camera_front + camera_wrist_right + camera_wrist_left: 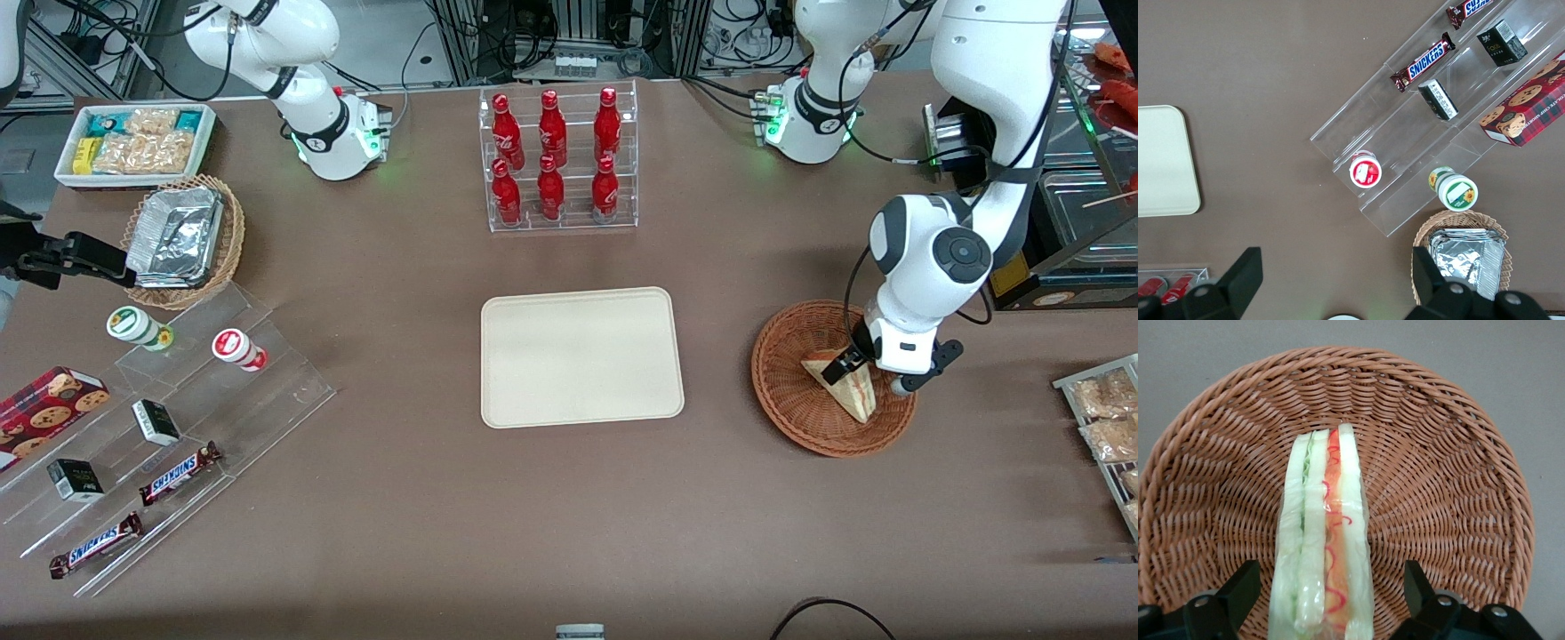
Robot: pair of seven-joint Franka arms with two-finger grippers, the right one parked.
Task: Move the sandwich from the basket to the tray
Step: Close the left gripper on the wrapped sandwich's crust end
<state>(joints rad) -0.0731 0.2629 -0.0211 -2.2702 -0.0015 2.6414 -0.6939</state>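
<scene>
**Caller:** Sandwich (845, 388) is seen lying in the reddish-brown basket (787, 391), toward the working arm's end of the table; its pale bread is turned up in the front view, and its red and green filling is laid bare edge-on in the left wrist view (1327, 547).

**Analyst:** Gripper (845, 363) is brought down over it, hovering above the basket (1451, 447); the fingers (1239, 587) are held spread, one to each side of the wedge; a gap of wicker is seen between each finger and the bread, so nothing is pinched.

**Caller:** Tray (582, 356) is found at the middle of the table, cream-coloured and flat, well apart from the basket; its corner is also caught by the right wrist camera (1165, 163).

**Analyst:** Red bottles (553, 160) are ranked in a clear rack, farther from the front camera than the tray; toward the parked arm's end, a tan basket of foil containers (182, 238) and a white bin of snacks (133, 142) are set; nearer the camera, Snickers bars (178, 473) are laid on clear steps.
</scene>
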